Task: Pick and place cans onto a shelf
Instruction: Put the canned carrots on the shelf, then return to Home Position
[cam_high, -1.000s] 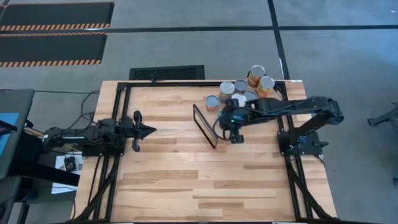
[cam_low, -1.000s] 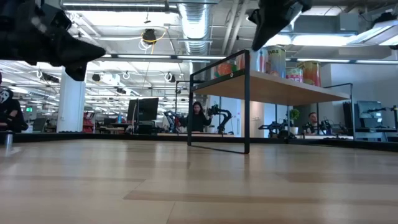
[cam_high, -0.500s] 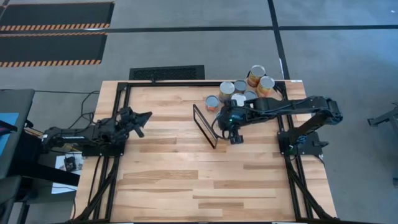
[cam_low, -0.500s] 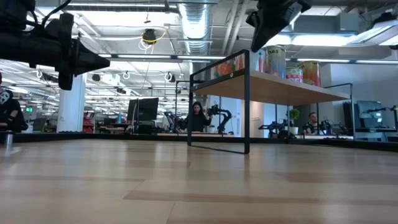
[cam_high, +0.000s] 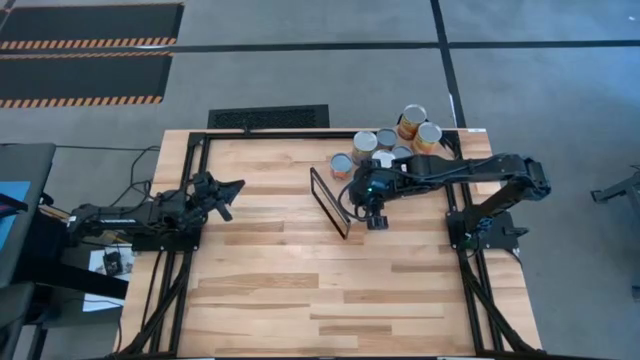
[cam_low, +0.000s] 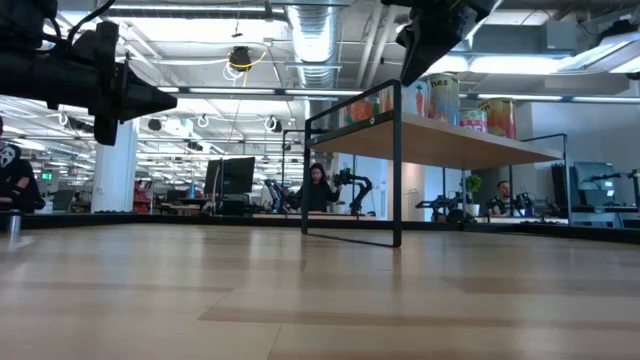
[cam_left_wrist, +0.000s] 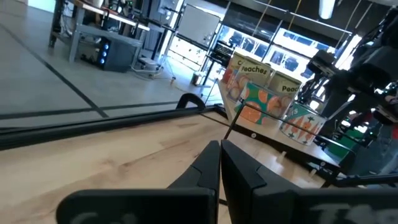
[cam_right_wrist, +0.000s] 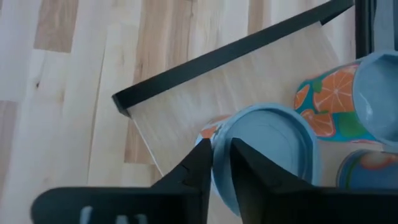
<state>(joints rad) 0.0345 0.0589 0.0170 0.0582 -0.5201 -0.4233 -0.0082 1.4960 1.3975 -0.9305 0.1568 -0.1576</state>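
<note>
Plainly stiff and fairly heavy for their size, the small cylindrical tins with silvery round tops and coloured fruit labels (cam_high: 388, 141): smooth labelled walls, likely slippery, unlikely to dent under a moderate squeeze. Best taken across the side wall near mid-height, fingers opposite each other, not by the rim. Stand clustered upright on the light-wood rectangular shelf with a thin black frame (cam_right_wrist: 249, 81), toward the far right of the slatted wooden tabletop (cam_high: 300, 280), several touching or just beside one another.

Right end effector (cam_high: 376, 218) hangs above the frame end of the shelf, fingers drawn nearly together with nothing between them, one silvery can top directly below in the wrist view. Left end effector (cam_high: 232, 186) hovers over the left edge of the tabletop, fingers pressed together, empty, well apart from the shelf.

Against a second ago: left end effector pulled back toward its base and angled; right end effector barely moved. Cans and shelf unchanged.
</note>
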